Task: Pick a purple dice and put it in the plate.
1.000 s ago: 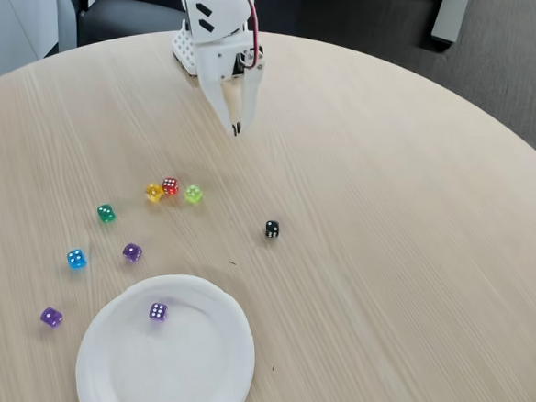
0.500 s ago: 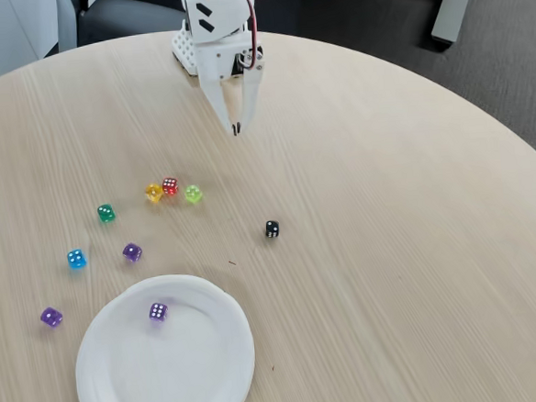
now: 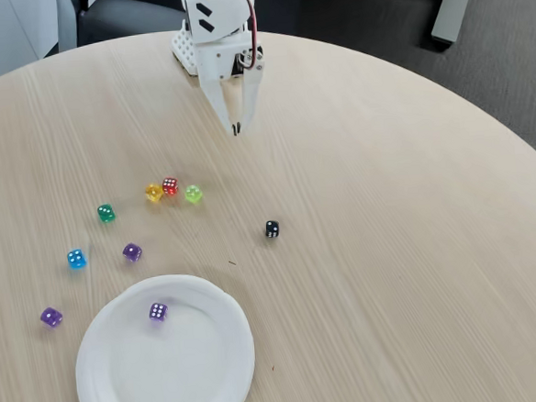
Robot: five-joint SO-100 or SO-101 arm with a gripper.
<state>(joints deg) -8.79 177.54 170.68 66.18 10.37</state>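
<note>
The white two-finger gripper points down at the far side of the round light-wood table, its fingers brought together to a narrow tip, holding nothing. Whether the tip touches the tabletop cannot be told. The arm above the gripper is cut off by the top edge. The small translucent pale purple dice lies inside the large round white paper plate, near its far-left rim. The plate's near edge is cut off by the frame bottom.
</note>
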